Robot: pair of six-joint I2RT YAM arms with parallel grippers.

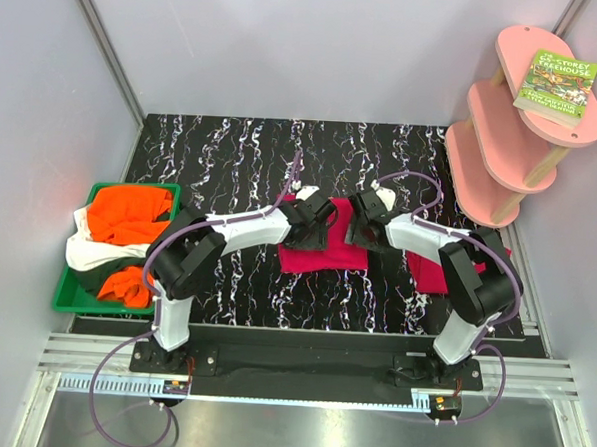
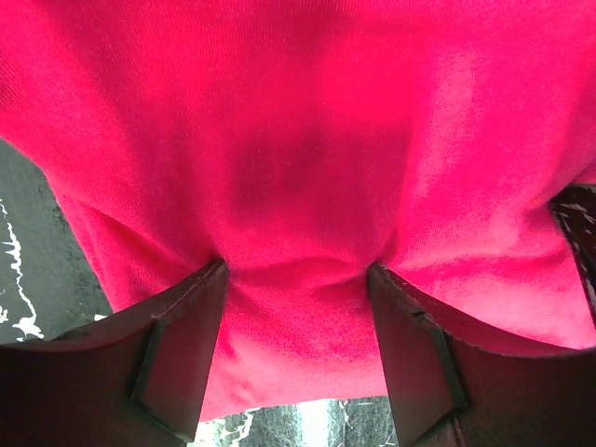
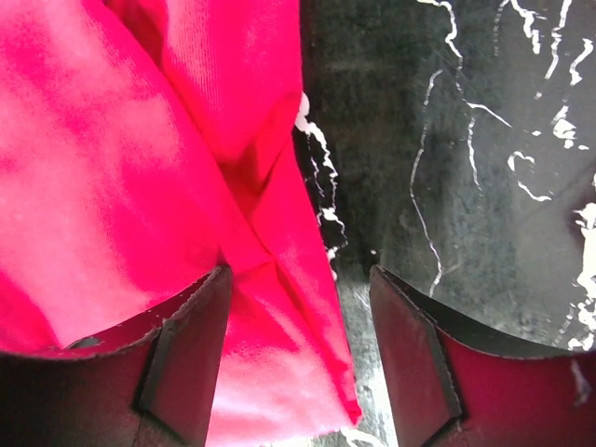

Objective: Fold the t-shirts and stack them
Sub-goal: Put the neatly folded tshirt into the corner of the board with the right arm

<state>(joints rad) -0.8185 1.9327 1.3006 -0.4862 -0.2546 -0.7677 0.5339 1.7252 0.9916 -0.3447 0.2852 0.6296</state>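
Two pincers [image 2: 296, 270] [image 3: 298, 272] gape over one crimson t-shirt [image 1: 322, 253].

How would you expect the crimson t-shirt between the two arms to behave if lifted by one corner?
Probably floppy: the crimson t-shirt puckers between the left fingers. It would likely droop and unfold, as its edge by the right fingers lies in loose overlapping layers. It looks thin, so probably light.

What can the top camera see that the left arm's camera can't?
Only the top view: the green plastic tray of orange and white cloth shirts, and the pink tiered shelf with a green book. Only the left wrist view: cloth puckering between the left gripper's open dark fingers. Both: the crimson-pink cloth t-shirt on the black white-veined table.
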